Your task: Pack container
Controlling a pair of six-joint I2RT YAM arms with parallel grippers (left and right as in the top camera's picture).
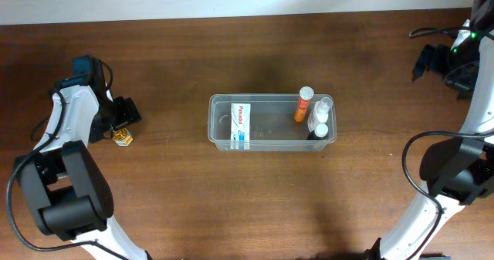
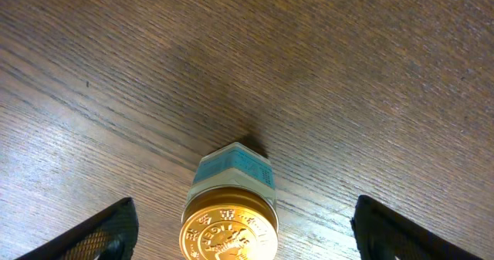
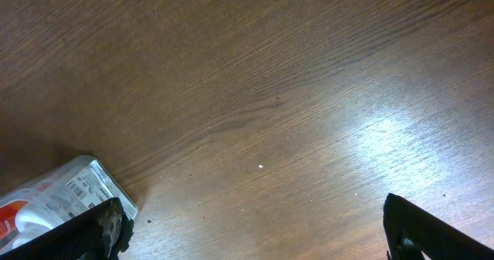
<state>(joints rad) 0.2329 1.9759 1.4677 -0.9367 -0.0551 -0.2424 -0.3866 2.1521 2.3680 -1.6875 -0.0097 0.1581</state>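
Observation:
The clear plastic container stands mid-table in the overhead view. It holds a white box, an orange tube and small white bottles. My left gripper is open at the far left, over a small jar with a gold lid. In the left wrist view the jar stands upright between the spread fingers, not touching them. My right gripper is open and empty at the far right.
The end of the clear container shows beside my right gripper's left finger in the right wrist view. Cables run near the right arm's base. The arm bases stand at the front left and front right.

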